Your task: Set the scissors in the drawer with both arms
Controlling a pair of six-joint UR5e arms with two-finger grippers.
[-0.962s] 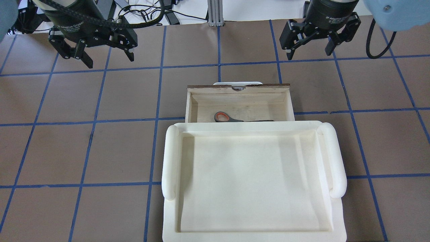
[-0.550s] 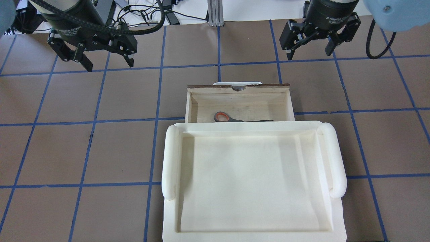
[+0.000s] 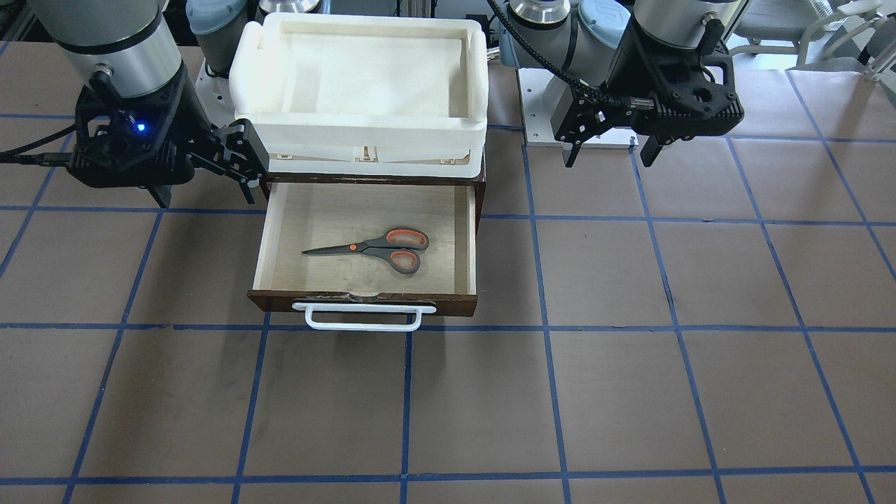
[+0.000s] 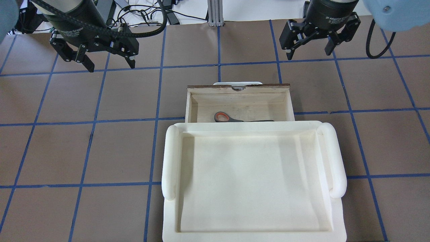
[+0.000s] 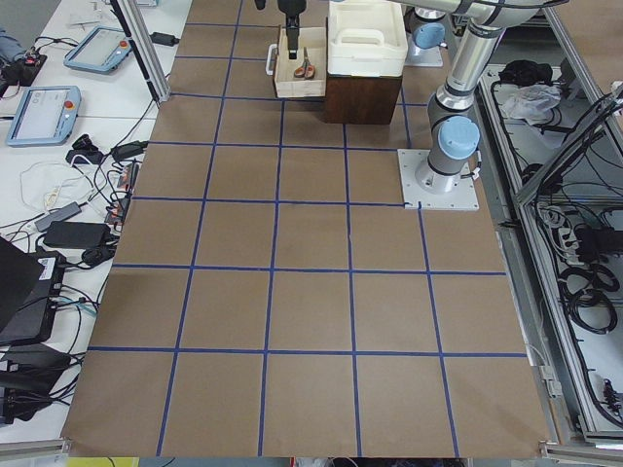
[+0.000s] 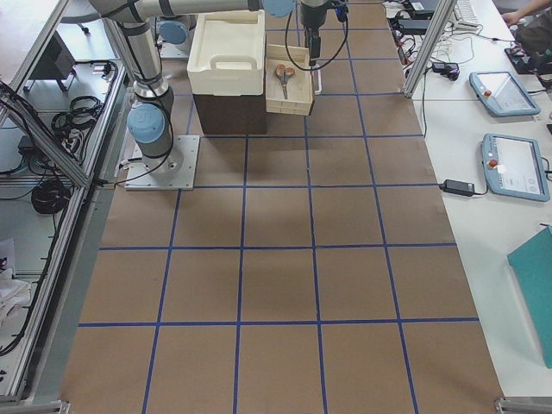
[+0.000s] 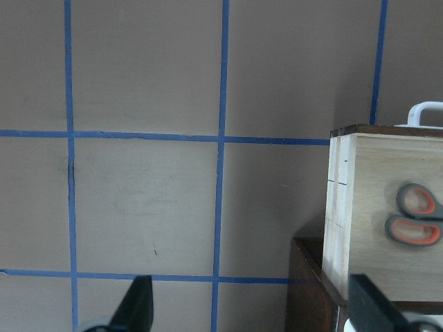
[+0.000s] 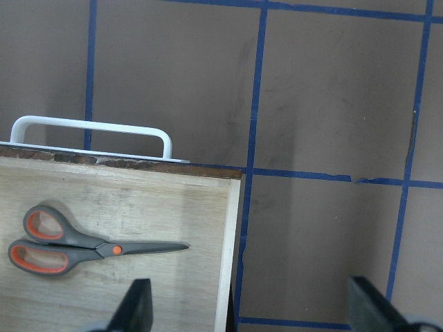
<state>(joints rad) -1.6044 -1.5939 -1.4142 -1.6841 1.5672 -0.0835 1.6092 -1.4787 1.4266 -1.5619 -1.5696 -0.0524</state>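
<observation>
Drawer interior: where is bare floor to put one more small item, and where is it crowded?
Bare floor: the strip between the scissors and the back of the drawer, below the white tray; also the corner past the blade tip, by the view's left wall. Crowded: the middle, where the scissors lie.

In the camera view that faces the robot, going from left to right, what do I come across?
Right gripper, jaws open → scissors, lying flat in the open drawer → left gripper, jaws open.
</observation>
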